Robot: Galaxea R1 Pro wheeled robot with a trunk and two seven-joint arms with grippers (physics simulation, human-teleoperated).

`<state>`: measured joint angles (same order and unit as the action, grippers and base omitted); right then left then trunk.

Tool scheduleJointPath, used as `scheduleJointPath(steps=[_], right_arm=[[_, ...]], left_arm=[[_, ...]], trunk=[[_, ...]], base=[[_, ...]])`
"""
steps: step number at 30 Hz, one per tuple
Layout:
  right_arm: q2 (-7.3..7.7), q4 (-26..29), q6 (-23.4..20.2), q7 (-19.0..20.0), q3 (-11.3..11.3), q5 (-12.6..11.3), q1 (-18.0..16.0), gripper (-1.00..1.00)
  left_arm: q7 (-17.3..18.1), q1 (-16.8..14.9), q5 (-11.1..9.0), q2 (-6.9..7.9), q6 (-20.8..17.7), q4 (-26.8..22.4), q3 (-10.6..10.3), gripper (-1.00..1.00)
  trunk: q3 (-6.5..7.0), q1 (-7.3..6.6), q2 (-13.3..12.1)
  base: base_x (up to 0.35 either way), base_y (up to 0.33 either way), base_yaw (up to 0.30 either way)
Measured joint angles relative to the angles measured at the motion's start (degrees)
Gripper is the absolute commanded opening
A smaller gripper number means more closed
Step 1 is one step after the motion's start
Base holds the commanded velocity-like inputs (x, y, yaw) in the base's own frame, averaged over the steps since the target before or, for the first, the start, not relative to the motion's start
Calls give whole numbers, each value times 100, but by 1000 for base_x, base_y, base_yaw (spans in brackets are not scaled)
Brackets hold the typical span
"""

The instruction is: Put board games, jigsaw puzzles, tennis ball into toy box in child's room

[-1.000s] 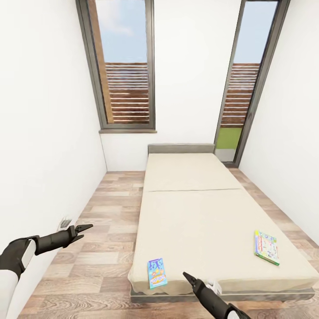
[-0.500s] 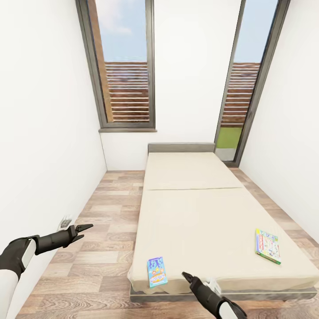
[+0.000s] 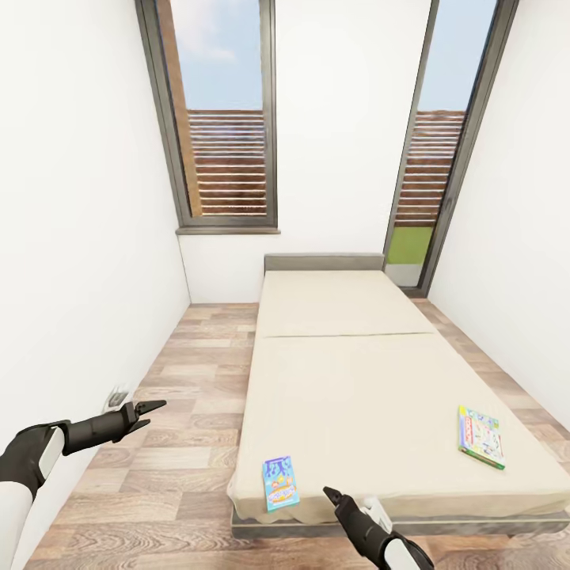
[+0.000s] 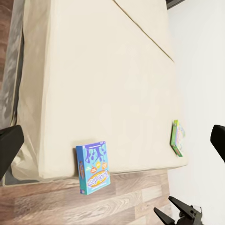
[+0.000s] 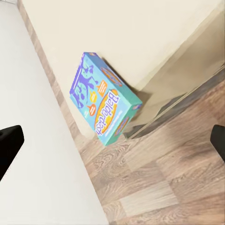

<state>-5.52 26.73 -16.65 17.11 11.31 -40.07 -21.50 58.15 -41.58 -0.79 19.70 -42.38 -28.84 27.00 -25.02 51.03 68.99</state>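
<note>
Barely started, by the look of it: both board games were on the bed, neither picked up. The blue game lay just ahead of the right gripper, fingers apart and empty; the green-edged game lay well off to their right. The left gripper was open, holding nothing.
</note>
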Motion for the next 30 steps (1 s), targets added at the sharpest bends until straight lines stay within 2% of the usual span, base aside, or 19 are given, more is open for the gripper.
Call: scheduleJointPath(steps=[7,13,15,30], right_arm=[[-97,-20,-170,-7,0,-57,-11,100],[-175,-24,-615,-12,-6,-73,-137,100],[-187,-55,-822,-15,-6,-72,-242,100],[-210,-291,-1567,26,24,-175,-491,100]], left_arm=[[0,1,0,0,0,0,0,100],[0,3,0,0,0,0,0,100],[0,1,0,0,0,0,0,100],[9,2,0,0,-30,0,0,100]], trunk=[[-126,154,281],[-233,286,522],[-269,330,602],[-539,659,1204]], base=[[0,0,0],[0,0,0],[0,0,0],[0,0,0]])
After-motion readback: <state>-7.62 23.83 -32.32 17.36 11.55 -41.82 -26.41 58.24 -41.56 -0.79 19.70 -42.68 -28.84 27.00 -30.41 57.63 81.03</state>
